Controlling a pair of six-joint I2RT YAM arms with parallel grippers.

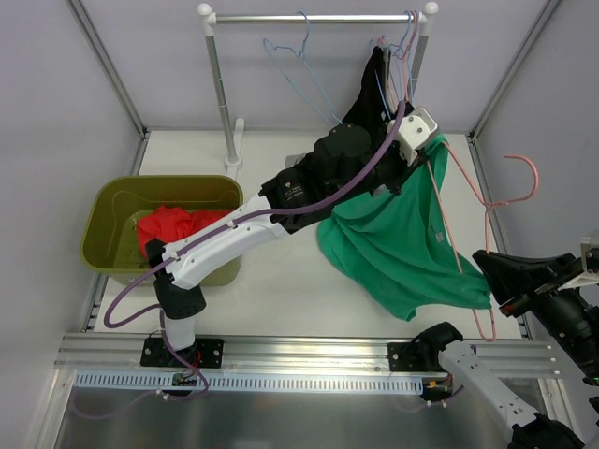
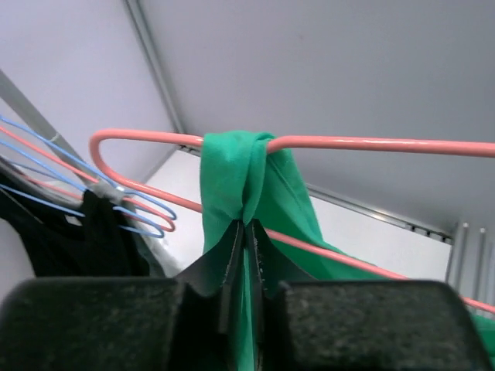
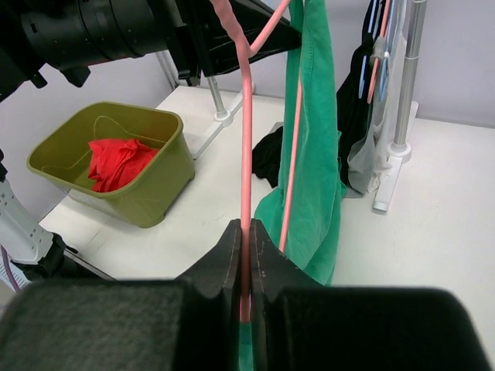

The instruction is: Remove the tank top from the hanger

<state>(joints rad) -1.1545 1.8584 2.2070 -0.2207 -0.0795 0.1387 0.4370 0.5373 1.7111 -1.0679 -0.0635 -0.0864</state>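
White table [image 1: 281, 281] is lying under everything, and at its far edge a metal rack [image 1: 220, 84] is carrying a few thin blue hangers and a black garment [image 1: 370, 94]. The green tank top [image 1: 402, 248] is hanging out in front of the rack, well clear of it, drooping down toward the table because the pink hanger [image 2: 371, 143] it is draped on is being held out in the air rather than hooked on the rail. To the left an olive bin [image 1: 103, 238] is sitting with a red cloth [image 1: 173, 227] inside, probably waiting as the drop spot.

The right claw [image 3: 246, 228] is gripping the hanger's upper wire, its 2 fingers pressed together on it, which I take to be bracing the frame. The left claw [image 2: 246, 228] is reaching in from the other side and pinching the bunched strap [image 2: 232, 178] just below where it is looping over the hanger's shoulder bend. That looks like the place to grab, since the strap is wrapping the bend and needs sliding off the end while the hanger is being kept from swinging.
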